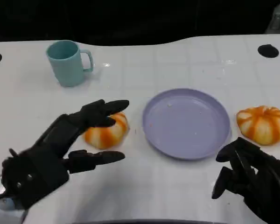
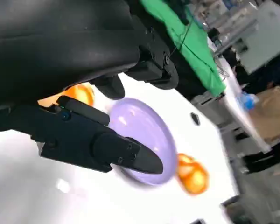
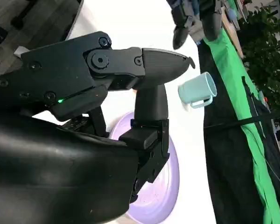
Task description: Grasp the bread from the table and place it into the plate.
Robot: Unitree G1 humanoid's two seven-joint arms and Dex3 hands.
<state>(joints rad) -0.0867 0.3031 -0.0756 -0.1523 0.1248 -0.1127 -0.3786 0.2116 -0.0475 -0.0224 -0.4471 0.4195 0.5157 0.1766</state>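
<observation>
An orange-and-white striped bread (image 1: 107, 134) lies on the white table just left of the empty purple plate (image 1: 186, 122). My left hand (image 1: 60, 154) reaches to it with fingers spread: the upper fingers (image 1: 105, 111) lie over the bread's top and the thumb (image 1: 98, 157) is apart below it, holding nothing. In the left wrist view the bread (image 2: 79, 93) shows behind the fingers, with the plate (image 2: 140, 135) beyond. A second striped bread (image 1: 262, 123) sits right of the plate. My right hand (image 1: 249, 179) hovers at the front right, below that bread, fingers apart and empty.
A teal mug (image 1: 67, 63) stands at the back left, also visible in the right wrist view (image 3: 198, 89). Black round holes (image 1: 268, 50) mark the table's far corners. The table's front edge lies just below both hands.
</observation>
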